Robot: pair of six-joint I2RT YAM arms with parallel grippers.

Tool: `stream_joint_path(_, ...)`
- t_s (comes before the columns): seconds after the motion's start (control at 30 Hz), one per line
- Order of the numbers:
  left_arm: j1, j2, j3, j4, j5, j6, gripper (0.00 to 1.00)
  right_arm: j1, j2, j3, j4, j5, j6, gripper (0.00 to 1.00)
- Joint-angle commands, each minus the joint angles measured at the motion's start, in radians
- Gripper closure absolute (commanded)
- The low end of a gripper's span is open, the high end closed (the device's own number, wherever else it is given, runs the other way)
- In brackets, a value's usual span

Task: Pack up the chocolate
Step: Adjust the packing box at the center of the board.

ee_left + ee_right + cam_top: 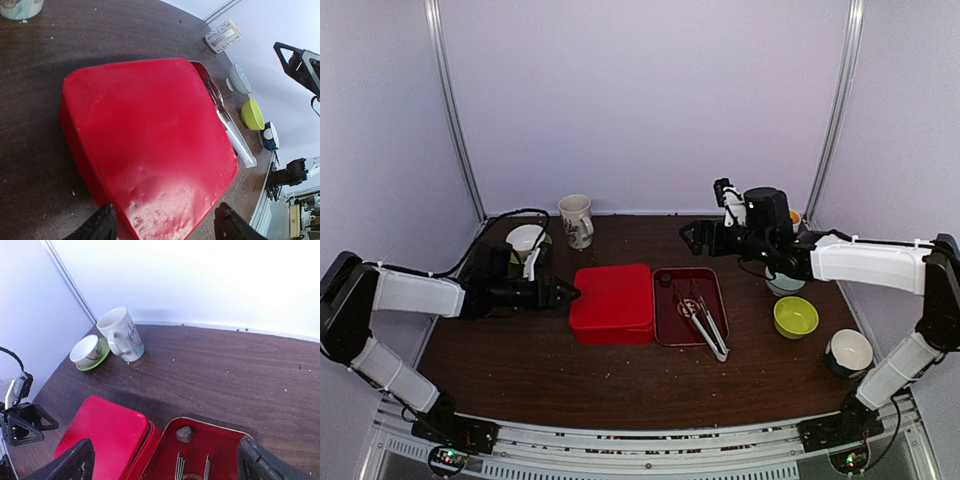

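Note:
A closed red box (612, 303) sits mid-table, with an open red tray (712, 300) against its right side. One small dark chocolate (184, 433) lies in the tray's far left corner, also seen from the top view (665, 282). Any other chocolates are hidden. Metal tongs (705, 322) lie in the tray. My left gripper (565, 293) is open and empty at the box's left edge, its fingers (95, 227) either side of the lid (150, 145). My right gripper (695, 237) is open and empty, raised behind the tray (200, 460).
A mug (576, 220) and a cup on a green saucer (526, 240) stand at the back left. A green bowl (795, 316), a dark bowl with a white inside (849, 351) and a grey bowl (785, 283) stand on the right.

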Motion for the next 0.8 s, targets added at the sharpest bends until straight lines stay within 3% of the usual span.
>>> stream_joint_path(0.0, -0.003, -0.081, -0.003, 0.019, -0.011, 0.057, 0.3, -0.023, -0.107, -0.196, 0.308, 0.061, 0.084, 0.0)
stream_joint_path(0.17, -0.004, -0.142, -0.009, -0.037, -0.048, 0.101, 0.3, -0.087, -0.071, -0.211, 0.52, -0.138, 0.253, 0.0)
stream_joint_path(0.3, -0.004, -0.163, 0.0, -0.085, -0.077, 0.129, 0.29, -0.069, -0.048, -0.189, 0.608, -0.112, 0.233, 0.0)
stream_joint_path(0.47, -0.004, -0.178, 0.002, -0.116, -0.096, 0.144, 0.29, 0.014, -0.031, -0.114, 0.586, -0.079, 0.044, 0.0)
stream_joint_path(0.63, -0.004, -0.192, 0.01, -0.154, -0.115, 0.169, 0.29, 0.144, 0.03, -0.043, 0.605, -0.094, -0.324, 0.0)
stream_joint_path(0.77, -0.003, -0.197, 0.018, -0.177, -0.122, 0.179, 0.29, 0.159, 0.097, 0.008, 0.675, -0.192, -0.361, 0.0)
